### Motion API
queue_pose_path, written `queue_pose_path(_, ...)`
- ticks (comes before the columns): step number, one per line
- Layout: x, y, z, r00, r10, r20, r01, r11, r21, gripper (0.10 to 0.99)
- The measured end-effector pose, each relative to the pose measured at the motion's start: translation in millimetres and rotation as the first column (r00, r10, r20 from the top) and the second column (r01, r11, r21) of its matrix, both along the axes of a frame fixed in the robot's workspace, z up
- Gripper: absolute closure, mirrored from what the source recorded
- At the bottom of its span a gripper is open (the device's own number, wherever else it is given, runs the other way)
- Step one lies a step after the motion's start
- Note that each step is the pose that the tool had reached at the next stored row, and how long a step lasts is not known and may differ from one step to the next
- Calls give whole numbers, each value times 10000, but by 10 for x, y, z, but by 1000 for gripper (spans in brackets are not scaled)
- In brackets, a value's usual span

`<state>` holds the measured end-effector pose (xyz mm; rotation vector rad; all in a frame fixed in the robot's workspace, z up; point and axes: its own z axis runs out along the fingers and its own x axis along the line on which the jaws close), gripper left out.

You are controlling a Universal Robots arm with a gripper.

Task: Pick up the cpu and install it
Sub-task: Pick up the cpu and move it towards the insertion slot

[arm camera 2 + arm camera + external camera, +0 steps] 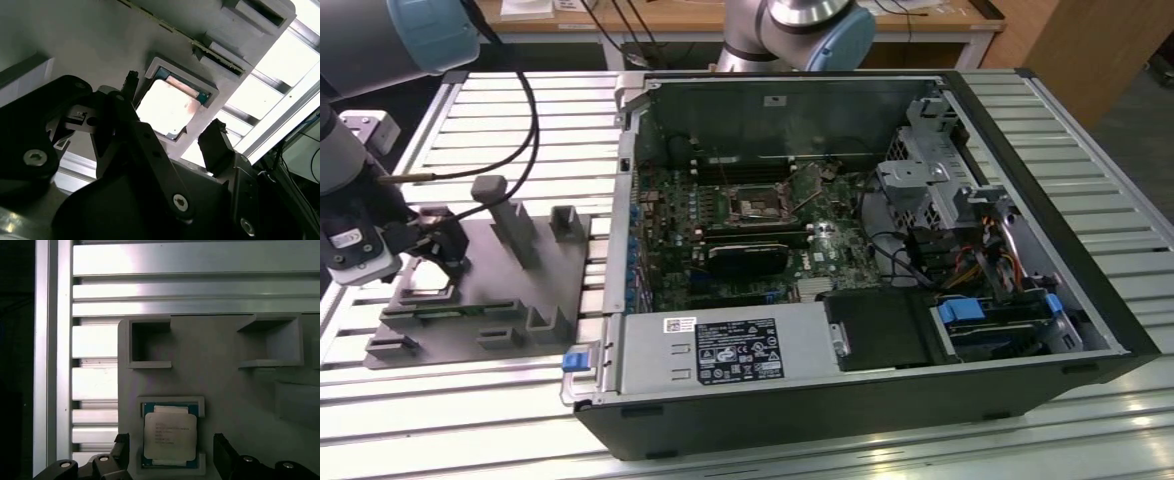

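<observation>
The small flat square cpu (170, 437), with a silvery metal lid and a green rim, lies in a shallow framed pocket near one edge of the grey plastic fixture plate with upright blocks (225, 385). The black pincer (171, 442) hangs over it, spread, one finger on each side, touching nothing that I can see.

As I judge it, off-centre closing could catch the pocket's raised lips instead of the chip's thin edges, or tip it. The smooth lid offers little grip.

The plate looks matte and moulded. It rests near the exterior view's left edge of the ribbed aluminium table (480, 400), beside the open black computer case (854, 400).
</observation>
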<state>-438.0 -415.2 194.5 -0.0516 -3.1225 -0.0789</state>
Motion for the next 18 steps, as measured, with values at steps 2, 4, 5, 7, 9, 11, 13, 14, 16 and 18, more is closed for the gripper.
queue_pose_path(2,0,11,-16,10000,-2,0,2,10000,0,325)
queue_pose_path(4,0,24,-33,10000,-7,1,7,10000,1,325)
queue_pose_path(5,-1,31,-40,10000,-14,1,14,10000,1,325)
queue_pose_path(7,-5,36,-51,10000,-22,1,22,10000,1,325)
queue_pose_path(9,-12,39,-57,10000,-24,2,24,10000,1,325)
queue_pose_path(11,-20,41,-63,10000,-25,10,25,10000,2,325)
queue_pose_path(13,-23,46,-74,10000,-25,14,25,10000,3,325)
queue_pose_path(14,-24,51,-78,10000,-26,11,26,10000,0,325)
queue_pose_path(16,-24,58,-93,10000,-27,13,27,10000,2,337)
queue_pose_path(18,-23,62,-101,10000,-26,11,26,10000,1,408)
